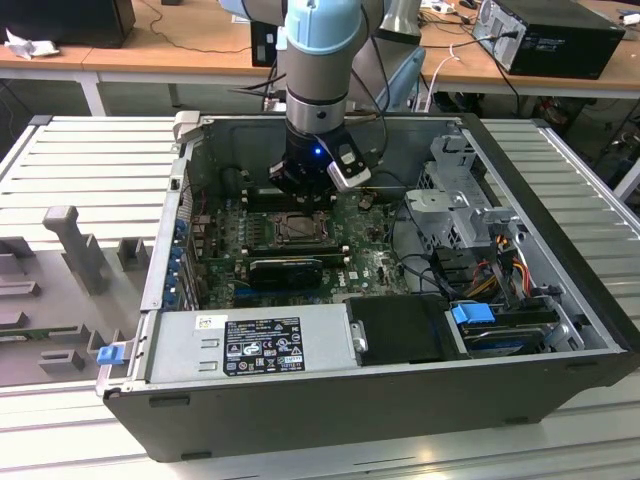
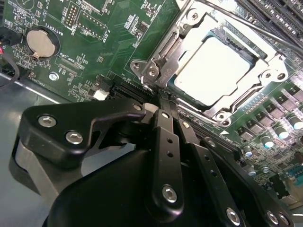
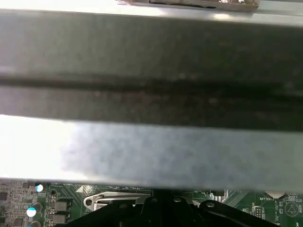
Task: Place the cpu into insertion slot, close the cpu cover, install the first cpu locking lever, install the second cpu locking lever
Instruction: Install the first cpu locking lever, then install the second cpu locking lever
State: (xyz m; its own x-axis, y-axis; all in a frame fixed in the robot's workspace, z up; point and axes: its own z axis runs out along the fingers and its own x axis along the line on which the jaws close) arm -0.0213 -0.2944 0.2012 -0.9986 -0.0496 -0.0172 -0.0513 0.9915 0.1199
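The cpu (image 2: 213, 71) lies flat in the insertion slot (image 1: 300, 228), its pale metal top showing through the window of the cpu cover (image 2: 189, 35). The silver cover is down over it. A silver locking lever (image 2: 158, 54) runs along the socket side nearest my fingers. In the second wrist view my gripper (image 2: 163, 97) has its two black fingers (image 2: 163, 142) pressed together, their tips at the socket's corner beside that lever's end. From outside, the gripper (image 1: 300, 192) hangs just behind the socket. The first wrist view has the cover's edge (image 3: 109, 201) low down.
The green board (image 1: 370, 265) lies inside an open computer case (image 1: 400, 380). A black expansion card (image 1: 285, 270) sits in front of the socket, long memory slots (image 2: 279, 19) beside it, a coin battery (image 2: 41, 41) further off. The grey case wall (image 3: 151, 142) is close by.
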